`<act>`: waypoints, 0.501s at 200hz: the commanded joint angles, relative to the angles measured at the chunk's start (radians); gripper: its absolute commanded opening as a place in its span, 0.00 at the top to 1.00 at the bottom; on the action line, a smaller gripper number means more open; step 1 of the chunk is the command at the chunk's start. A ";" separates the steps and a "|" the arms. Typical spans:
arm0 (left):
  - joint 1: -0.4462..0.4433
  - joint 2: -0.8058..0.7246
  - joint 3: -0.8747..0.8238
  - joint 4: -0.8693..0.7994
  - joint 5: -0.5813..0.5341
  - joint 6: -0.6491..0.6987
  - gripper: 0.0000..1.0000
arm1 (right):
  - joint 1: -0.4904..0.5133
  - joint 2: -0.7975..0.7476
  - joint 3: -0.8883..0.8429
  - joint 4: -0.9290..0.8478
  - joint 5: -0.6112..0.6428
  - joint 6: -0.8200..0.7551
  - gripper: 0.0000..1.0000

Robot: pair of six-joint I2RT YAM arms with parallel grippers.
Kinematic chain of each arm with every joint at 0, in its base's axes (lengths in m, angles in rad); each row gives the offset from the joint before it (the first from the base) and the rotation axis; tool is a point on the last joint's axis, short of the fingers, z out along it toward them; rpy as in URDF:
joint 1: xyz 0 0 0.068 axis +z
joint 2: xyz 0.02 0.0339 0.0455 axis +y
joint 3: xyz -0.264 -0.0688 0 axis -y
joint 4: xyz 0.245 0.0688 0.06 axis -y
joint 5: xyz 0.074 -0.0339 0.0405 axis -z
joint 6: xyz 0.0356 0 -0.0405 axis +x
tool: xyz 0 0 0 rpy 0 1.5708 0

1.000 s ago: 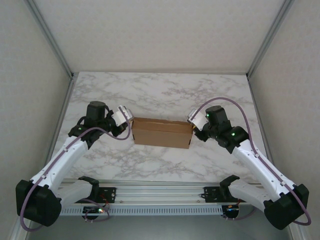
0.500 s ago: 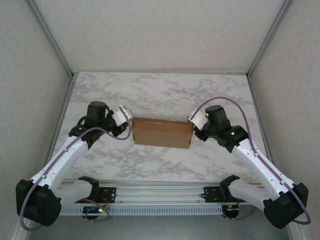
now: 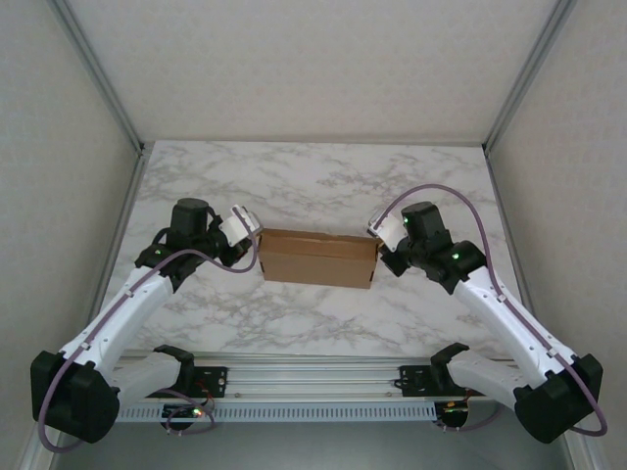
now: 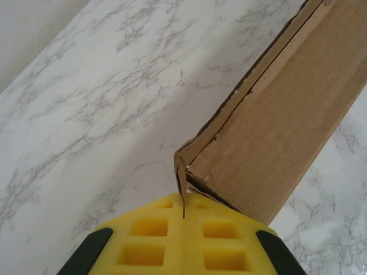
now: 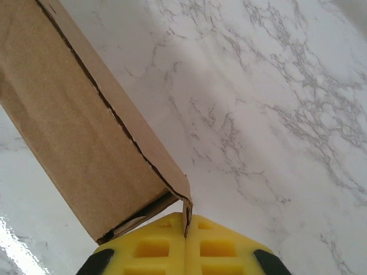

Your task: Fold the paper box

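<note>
Lying on a marble table (image 3: 323,181) between pale walls (image 3: 59,147): the paper box (image 3: 318,258).
Left gripper (image 4: 183,213) and right gripper (image 5: 186,222) are pinching its end corners; wrist views are cropping it.

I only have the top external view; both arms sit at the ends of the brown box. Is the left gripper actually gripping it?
Observer: Yes. In the left wrist view the left gripper is shut on a thin cardboard edge at a corner of the paper box.
Operator: And the right one?
Observer: The right gripper is likewise shut on a thin edge at its corner.
Operator: Is the box closed flush?
Observer: No; the right wrist view shows a dark gap at that end of the box.
</note>
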 commanded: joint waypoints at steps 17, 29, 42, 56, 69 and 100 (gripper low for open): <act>-0.051 -0.041 -0.005 0.034 0.006 -0.105 1.00 | 0.001 0.039 0.091 -0.017 -0.102 0.095 1.00; -0.057 -0.057 -0.017 0.042 -0.002 -0.134 1.00 | 0.001 0.052 0.107 -0.020 -0.119 0.125 1.00; -0.068 -0.068 -0.026 0.050 -0.005 -0.176 1.00 | 0.001 0.068 0.124 -0.020 -0.137 0.151 1.00; -0.079 -0.067 -0.029 0.052 -0.005 -0.219 1.00 | 0.001 0.088 0.142 -0.026 -0.149 0.182 1.00; -0.090 -0.059 -0.032 0.067 -0.005 -0.281 1.00 | 0.000 0.109 0.161 -0.035 -0.161 0.210 1.00; -0.116 -0.006 -0.015 0.083 0.027 -0.404 1.00 | 0.000 0.167 0.199 -0.047 -0.129 0.291 1.00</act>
